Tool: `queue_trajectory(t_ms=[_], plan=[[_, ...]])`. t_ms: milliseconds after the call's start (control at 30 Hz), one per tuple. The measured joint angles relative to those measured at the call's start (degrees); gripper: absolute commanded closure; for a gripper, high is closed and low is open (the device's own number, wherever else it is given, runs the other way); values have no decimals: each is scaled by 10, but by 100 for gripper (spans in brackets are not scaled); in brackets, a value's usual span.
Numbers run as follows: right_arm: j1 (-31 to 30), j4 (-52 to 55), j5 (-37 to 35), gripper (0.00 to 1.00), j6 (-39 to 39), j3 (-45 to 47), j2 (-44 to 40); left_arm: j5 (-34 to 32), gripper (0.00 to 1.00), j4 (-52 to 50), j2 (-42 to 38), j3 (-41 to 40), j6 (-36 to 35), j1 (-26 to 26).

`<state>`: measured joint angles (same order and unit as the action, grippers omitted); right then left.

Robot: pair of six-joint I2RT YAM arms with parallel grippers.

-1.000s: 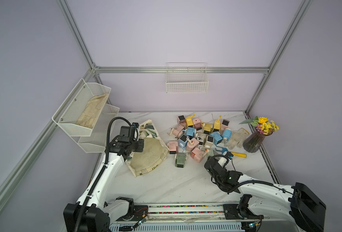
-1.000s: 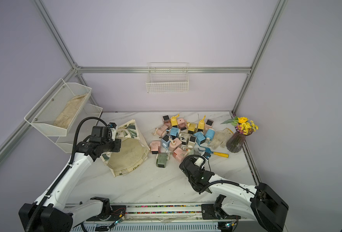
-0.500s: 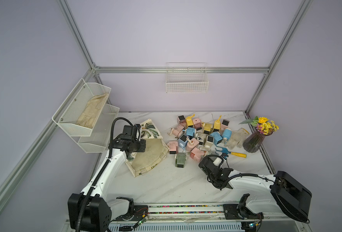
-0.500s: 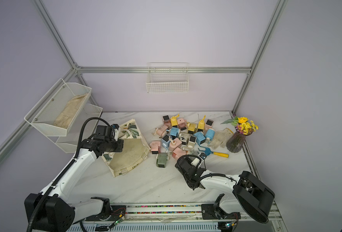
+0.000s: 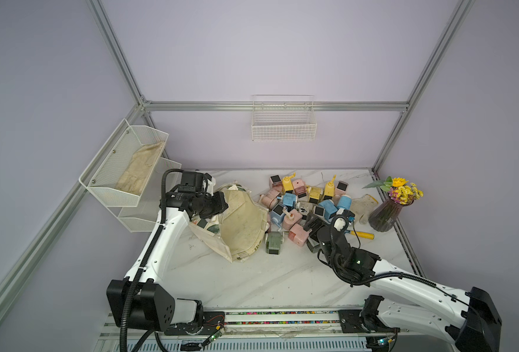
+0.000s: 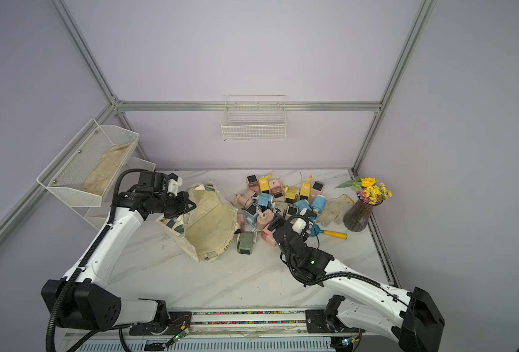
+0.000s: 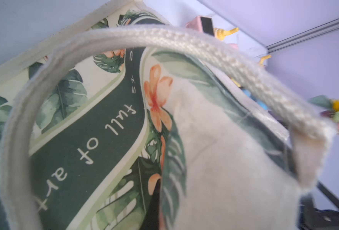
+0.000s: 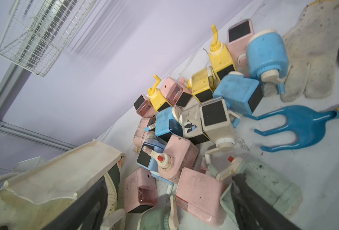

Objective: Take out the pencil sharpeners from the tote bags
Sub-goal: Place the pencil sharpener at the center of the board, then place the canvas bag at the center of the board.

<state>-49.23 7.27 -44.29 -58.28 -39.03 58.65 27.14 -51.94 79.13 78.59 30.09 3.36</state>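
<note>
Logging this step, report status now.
Left gripper shut on tote bag rim, bag mouth gaping. Right gripper open over pencil sharpeners, holding nothing. Blue rake and glove lie beside the heap.

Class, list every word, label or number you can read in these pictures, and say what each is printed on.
"full of art": white lettering on the dark green band of the tote bag, left wrist view.
Above it, further small letters on that band: too small to read.
Small print above the panda sticker on a beige pencil sharpener: too blurred.

Probably robot lab cell: aluminium frame [image 5: 121,61], lilac panels, marble-look table [image 5: 252,283], wire basket [image 5: 283,126].
</note>
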Motion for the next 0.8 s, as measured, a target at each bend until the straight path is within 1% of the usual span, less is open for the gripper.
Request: queue_trajectory(t_ms=[100,167,267,367,467,567,633,733,800], plan=[[0,1,-4,3,19,0,-3,92,100,22,21,12,72,-30],[0,1,1,3,28,0,-2,148,100,61,35,12,138,-46],[0,-10,23,3,50,2,-2,193,100,129,50,10,218,-57],[0,-31,53,3,75,10,-2,222,100,174,63,10,255,-71],[0,-47,77,3,95,12,0,261,100,204,102,11,275,-99],[0,-66,104,4,120,12,8,288,100,219,174,11,278,-128],[0,-85,133,4,144,12,12,292,98,218,218,12,274,-139],[0,-125,194,5,183,9,19,304,92,201,262,12,260,-149],[0,-154,242,6,204,-3,33,313,84,180,276,20,242,-154]])
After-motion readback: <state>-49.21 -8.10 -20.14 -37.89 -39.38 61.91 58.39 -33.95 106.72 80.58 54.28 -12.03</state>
